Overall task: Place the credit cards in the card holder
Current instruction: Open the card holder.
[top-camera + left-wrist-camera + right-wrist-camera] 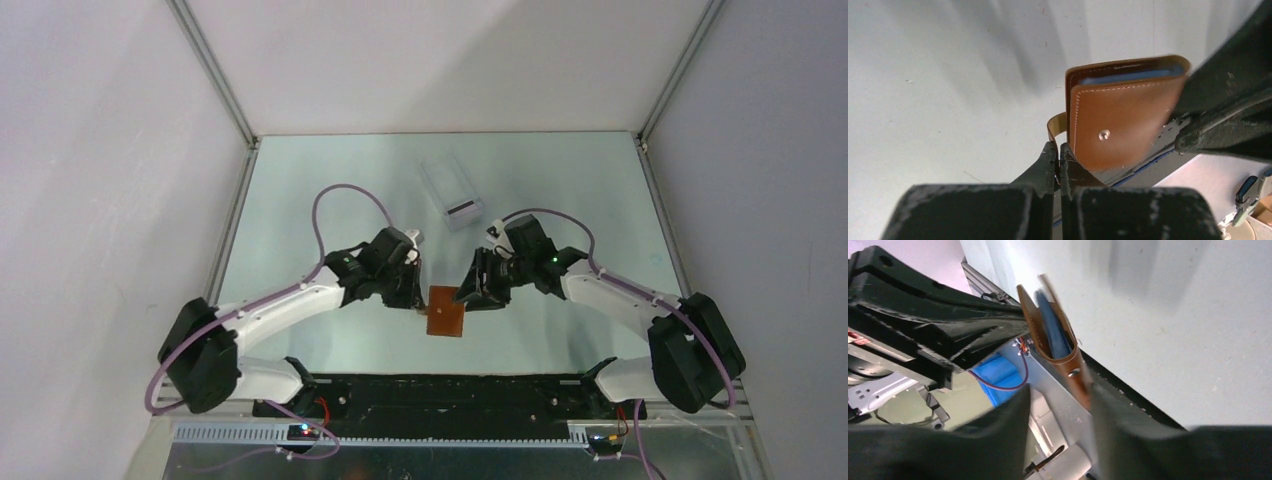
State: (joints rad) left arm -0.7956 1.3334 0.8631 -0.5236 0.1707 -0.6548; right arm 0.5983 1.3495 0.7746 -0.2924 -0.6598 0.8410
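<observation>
Left gripper [1058, 161] pinched fully shut, clamped on the strap side of the tan card holder [1120, 125], which sits just ahead of the fingertips. Right gripper [1060, 410] directly opposite, jaws parted, one leather edge of the holder between them and resting against one finger; no firm hold evident. Holder open in a narrow V, blue-grey pockets facing toward the right gripper. Clear plastic box well beyond both grippers on the table [330, 190], lying diagonally, somewhat nearer the right gripper. Probably a forward reach for the right arm, with the left steadying the pocket.
</observation>
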